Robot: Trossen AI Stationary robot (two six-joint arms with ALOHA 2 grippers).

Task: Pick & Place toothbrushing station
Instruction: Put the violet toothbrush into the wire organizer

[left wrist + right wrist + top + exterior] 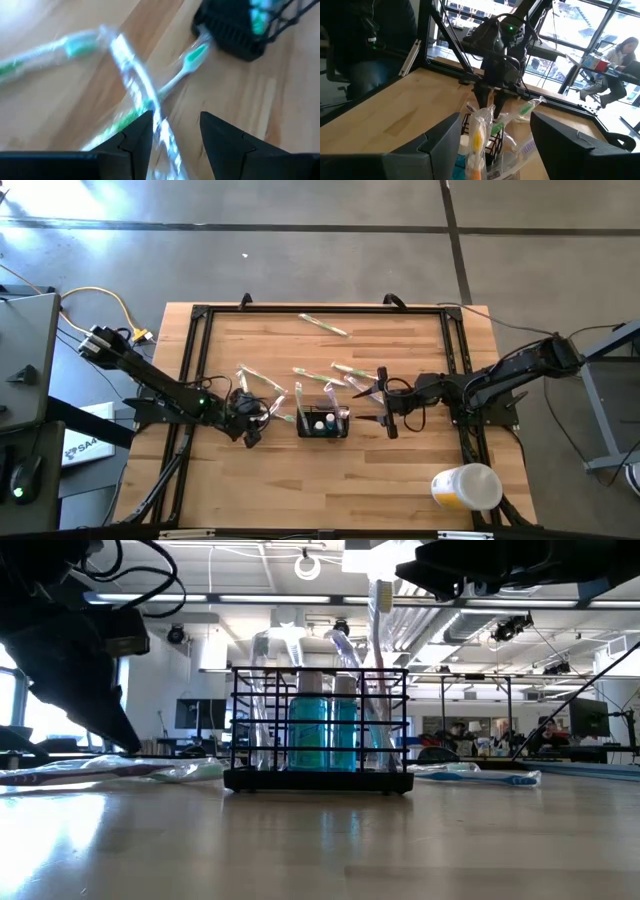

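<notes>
The toothbrushing station, a small black wire caddy (322, 425) (320, 730), stands on its base mid-table and holds teal tubes (325, 720) and upright wrapped toothbrushes (380, 610). My right gripper (374, 406) (495, 117) is open, level, just right of the caddy. Several wrapped toothbrushes show in the gap between its fingers. My left gripper (250, 430) (175, 117) is open, slanting down left of the caddy. Its fingers stand on either side of a clear-wrapped toothbrush (135, 80) lying on the table. My left gripper has the toothbrush's clear wrapper (159, 127) running between its fingers, close beside one finger (140, 132). Whether that finger touches the wrapper cannot be told from the blurred picture. The toothbrush lies flat on the wood.
More wrapped toothbrushes lie loose around the caddy (350, 370) (187, 62) and near the far edge (325, 325). A white-and-yellow cup (465, 486) lies at the near right corner. A black frame (200, 315) borders the table. A person (620, 55) sits beyond it.
</notes>
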